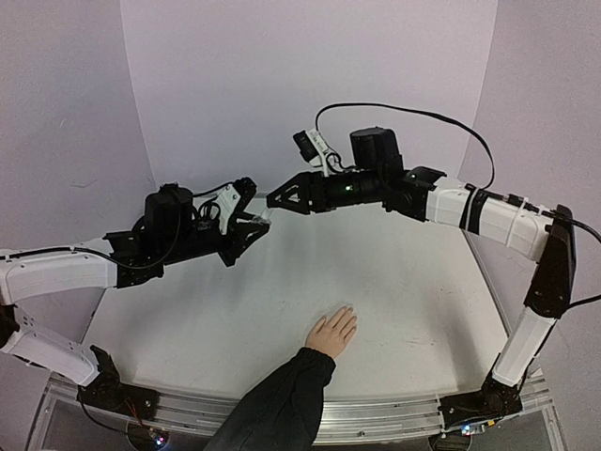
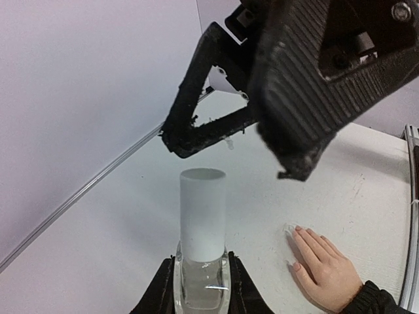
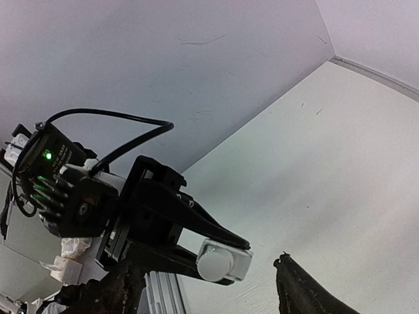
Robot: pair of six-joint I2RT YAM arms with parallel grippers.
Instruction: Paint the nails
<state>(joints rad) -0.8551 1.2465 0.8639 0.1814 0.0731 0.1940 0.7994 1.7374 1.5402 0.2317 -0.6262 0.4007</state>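
White table [image 1: 423,282], pale lavender walls [image 1: 282,75] on three sides. Both arms are raised above the far half of the surface, with their tips close together.

1. Left gripper [image 2: 203,296]: I read its two fingers as clamped on the clear glass body of a small bottle [image 2: 203,281]. In the left wrist view the bottle stands upright between them, its white cap [image 2: 203,209] projecting beyond the fingertips.

2. Right gripper [image 1: 274,201]: I read its fingers as spread wide with nothing between them. The right wrist view shows one finger at each lower corner, and the cap end of the bottle lies just beyond the gap. In the left wrist view these fingers hang near the cap; I see no contact.

3. Human hand [image 1: 333,331]: lies flat, palm down, on the table near the front edge, fingers together, pointing toward the far wall. A dark sleeve [image 1: 277,404] covers the wrist.

4. The nails [image 2: 299,229] are small and pale pink at the fingertips, well apart from both grippers and from the bottle. In the top view they are too small for me to resolve.
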